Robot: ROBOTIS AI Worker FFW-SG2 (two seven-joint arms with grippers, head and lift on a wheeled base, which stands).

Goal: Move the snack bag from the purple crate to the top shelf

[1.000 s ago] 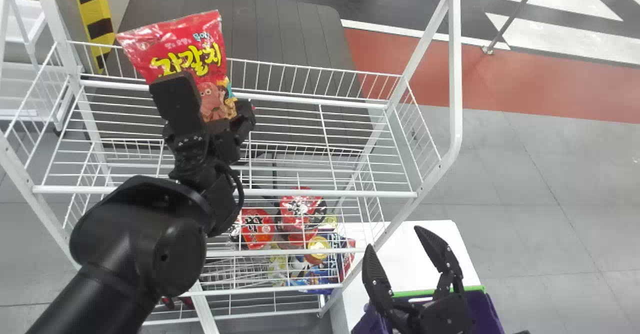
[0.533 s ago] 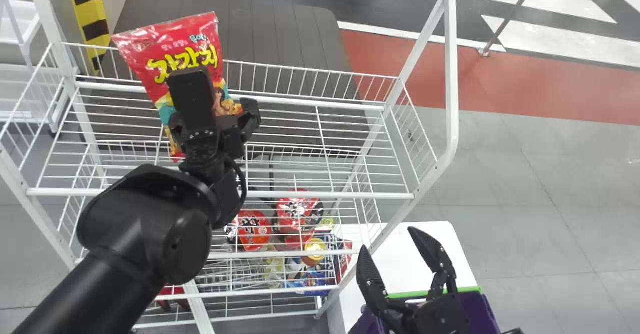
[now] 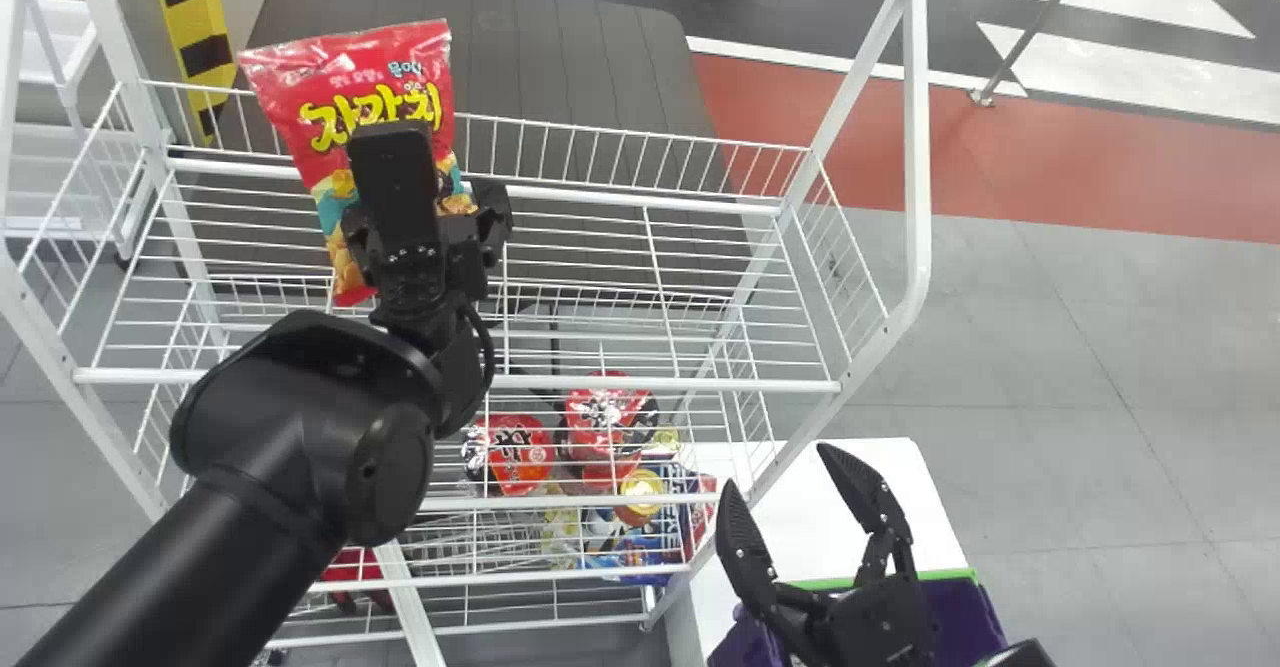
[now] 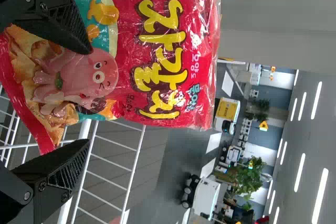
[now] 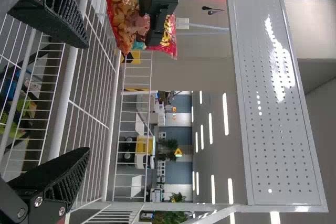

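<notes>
1. One white wire rack (image 3: 917, 147) dominates from where I stand. Its upper basket, taken as the top shelf (image 3: 640, 384), has the snack bag toward its left end.
2. Left arm (image 3: 300, 467) reaches over that basket. Change, past second: its gripper end has shifted slightly rightward across the bag, uncovering the printed lower left; the bag's place against the rails is nearly the same. Inference: grasp looks under way, not yet complete.
3. White table (image 3: 820, 527) stands beside the rack, bearing the crate.
4. Purple crate (image 3: 965, 612), green along one edge; contents hidden, cannot tell.
5. Lower basket (image 3: 500, 503): seen through the wires, red packs (image 3: 520, 452), a yellow-topped tub (image 3: 640, 492) and blue packaging (image 3: 640, 552) lie in or below it; exact tier uncertain.
6. Snack bag (image 3: 350, 77) is upright at the back rail, slightly tilted; contact with the rail cannot be confirmed.
7. Left gripper (image 4: 88, 97): fingers spread wide, bag face beyond them, no clamp seen. Judgement: finish closing before backing away, lest a finger drag the bag over.
8. Right gripper (image 3: 775, 465): fingers apart and unloaded, parked above the crate.
</notes>
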